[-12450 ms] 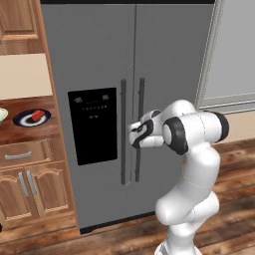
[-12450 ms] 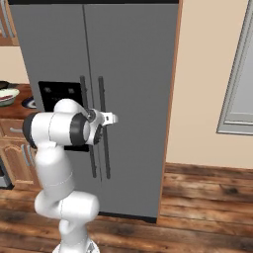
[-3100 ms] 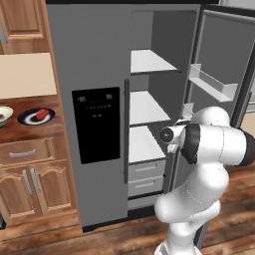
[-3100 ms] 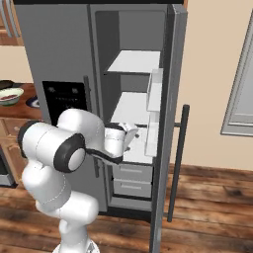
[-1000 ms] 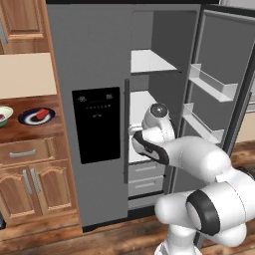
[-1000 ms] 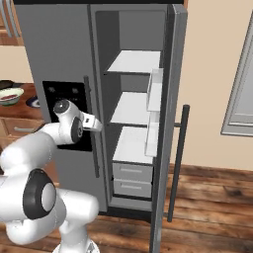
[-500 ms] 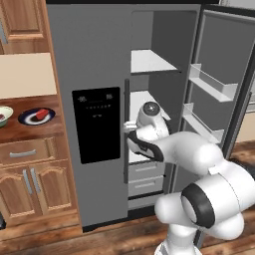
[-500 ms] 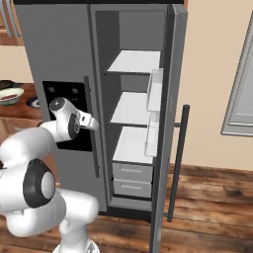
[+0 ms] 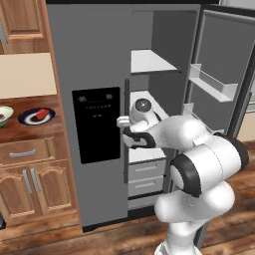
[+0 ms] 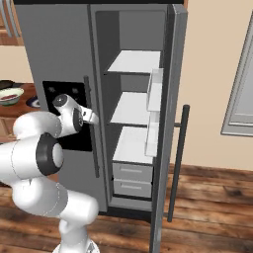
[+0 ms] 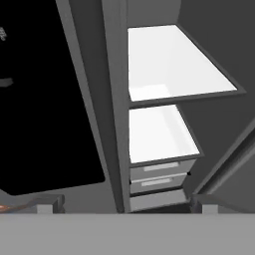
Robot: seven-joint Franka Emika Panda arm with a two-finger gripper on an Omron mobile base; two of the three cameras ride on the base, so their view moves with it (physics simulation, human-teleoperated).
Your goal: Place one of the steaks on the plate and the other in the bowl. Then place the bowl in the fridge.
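The grey fridge (image 9: 94, 60) has its right door (image 9: 219, 74) swung open, baring white shelves (image 11: 169, 60) and drawers; the left door with the black dispenser panel (image 9: 97, 124) is closed. My gripper (image 9: 122, 122) hovers in front of the left door's bar handle (image 10: 91, 128), open, with nothing between its far-apart fingertips (image 11: 49, 202). On the wooden counter to the left sits the dark plate (image 9: 36, 116) with one red steak (image 9: 43, 113) on it. Beside it the pale bowl (image 10: 11, 95) holds the other steak (image 10: 8, 97).
Wooden drawers and cabinet doors (image 9: 30, 184) stand below the counter. The open fridge door (image 10: 170, 113) juts out toward me with its long handle (image 10: 178, 163). Wood floor (image 10: 207, 207) spreads to the right.
My hand has drifted a little to the left, from the open fridge compartment toward the left door's handle. Gripper stays open. Plate, bowl and steaks have not moved.
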